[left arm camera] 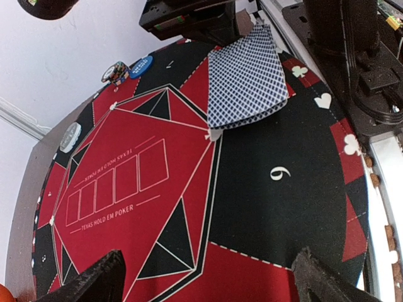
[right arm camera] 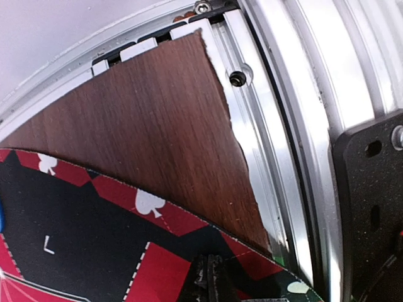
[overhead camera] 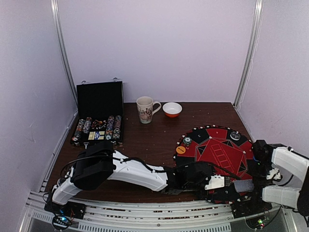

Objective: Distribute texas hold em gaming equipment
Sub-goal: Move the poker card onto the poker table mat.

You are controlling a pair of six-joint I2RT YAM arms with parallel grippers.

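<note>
- Nearest the arm bases, the left gripper (left arm camera: 208, 283) hangs over the poker mat (left arm camera: 126, 189), jaws spread wide and empty.
- Just beyond it, the right gripper (right arm camera: 211, 284) is pinched tight on a fan of cards (left arm camera: 245, 75), held above the mat's near edge.
- The step looks like dealing. Next, the left jaws would need to close on one card's free edge alone.
- Chips (left arm camera: 117, 72) sit on the mat's rim, and more fill the case (overhead camera: 99, 104) at the far left.
- The card count cannot be told, and the right wrist view shows no cards at all.

Fanned blue-and-white-backed cards (left arm camera: 247, 75) over poker mat (left arm camera: 126, 189)
</note>
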